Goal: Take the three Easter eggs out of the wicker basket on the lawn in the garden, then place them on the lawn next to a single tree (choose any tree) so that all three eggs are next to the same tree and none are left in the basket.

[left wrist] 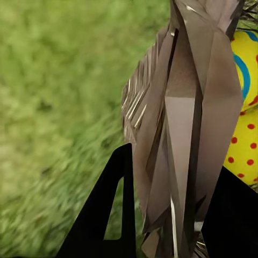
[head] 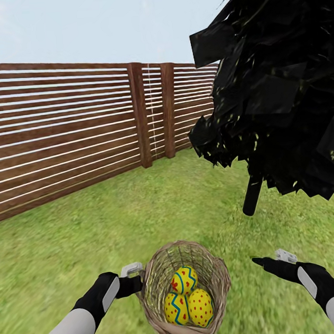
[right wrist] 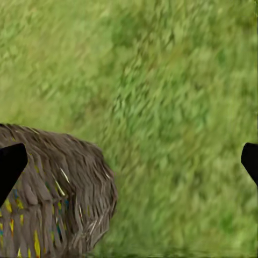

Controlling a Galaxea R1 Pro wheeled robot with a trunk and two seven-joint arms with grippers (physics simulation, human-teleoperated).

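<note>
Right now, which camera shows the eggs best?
The head view: all three eggs sit in plain sight inside the basket. The left wrist view catches part of them behind the weave; the right wrist view gives mere colour flecks through the wicker.

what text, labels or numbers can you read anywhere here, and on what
None: no readable words, numbers or signs in any view.
The Easter eggs in the wicker basket carry only red dots and blue zigzag bands, no lettering.
The fence is unmarked slats; the arms and each tool bear no label.
</note>
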